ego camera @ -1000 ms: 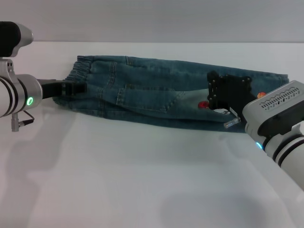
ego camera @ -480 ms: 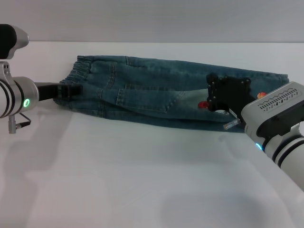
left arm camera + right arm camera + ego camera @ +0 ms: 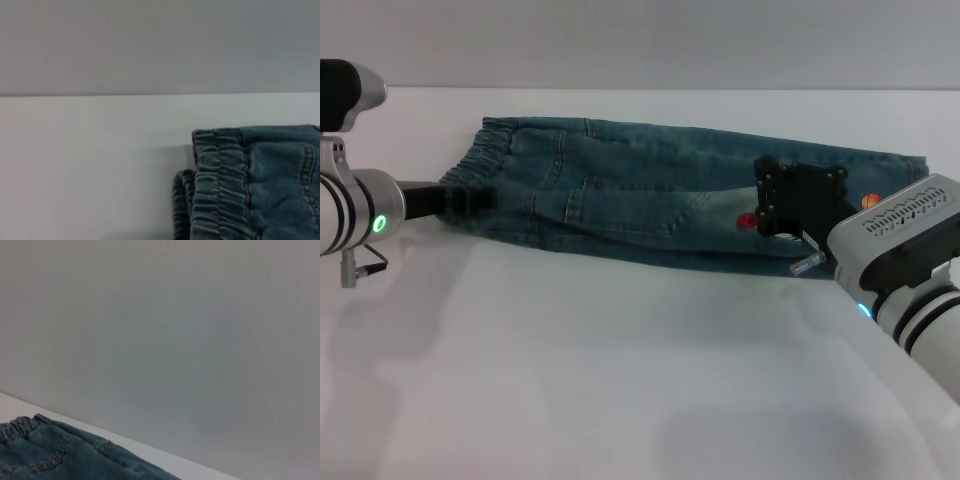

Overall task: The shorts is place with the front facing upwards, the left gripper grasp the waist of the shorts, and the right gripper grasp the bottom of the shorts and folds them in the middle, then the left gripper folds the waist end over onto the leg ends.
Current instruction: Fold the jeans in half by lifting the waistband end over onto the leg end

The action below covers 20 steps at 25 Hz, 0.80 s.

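One pair of shorts [image 3: 660, 200] lies flat on the white table [image 3: 620, 380], folded lengthwise, and there are two grippers on it. Nearest, the right gripper [image 3: 798, 205] sits over the leg ends [image 3: 900, 175], right by the red and orange print; can't tell if it's clenched. Farther along, the left gripper [image 3: 470, 198] is touching the ruffled waist [image 3: 485, 150], grip also unclear.

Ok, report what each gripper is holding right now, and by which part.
Cannot be told for the left gripper, at the waist of the shorts, nor for the right gripper, over the leg ends.
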Available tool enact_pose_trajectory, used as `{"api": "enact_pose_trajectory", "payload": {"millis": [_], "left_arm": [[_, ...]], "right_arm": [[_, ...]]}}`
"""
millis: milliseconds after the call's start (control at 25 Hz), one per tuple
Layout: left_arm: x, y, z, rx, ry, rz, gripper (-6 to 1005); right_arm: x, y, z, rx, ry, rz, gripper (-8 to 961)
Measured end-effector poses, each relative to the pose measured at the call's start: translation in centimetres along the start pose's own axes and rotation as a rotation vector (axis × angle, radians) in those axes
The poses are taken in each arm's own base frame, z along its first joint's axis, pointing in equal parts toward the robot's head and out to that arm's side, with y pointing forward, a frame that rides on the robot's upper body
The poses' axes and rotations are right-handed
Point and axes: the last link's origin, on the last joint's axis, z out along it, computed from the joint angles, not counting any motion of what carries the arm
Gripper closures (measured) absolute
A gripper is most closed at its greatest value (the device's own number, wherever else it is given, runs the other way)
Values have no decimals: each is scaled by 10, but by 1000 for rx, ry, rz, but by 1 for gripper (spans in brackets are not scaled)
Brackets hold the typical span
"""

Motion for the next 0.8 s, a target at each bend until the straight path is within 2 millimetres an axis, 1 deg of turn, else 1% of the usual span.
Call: {"api": "enact_pose_trajectory", "payload": {"millis": [520, 760, 800], "left_arm": [[-8, -2, 5, 5, -31, -2, 149], [-12, -1, 6, 5, -37, 2, 337], [-12, -1, 5, 5, -37, 1, 397]], "right_arm": [[0, 1, -2, 3, -3, 8, 954], [-2, 1, -3, 3, -8, 14, 954], [-2, 1, -3, 3, -8, 15, 954]]}}
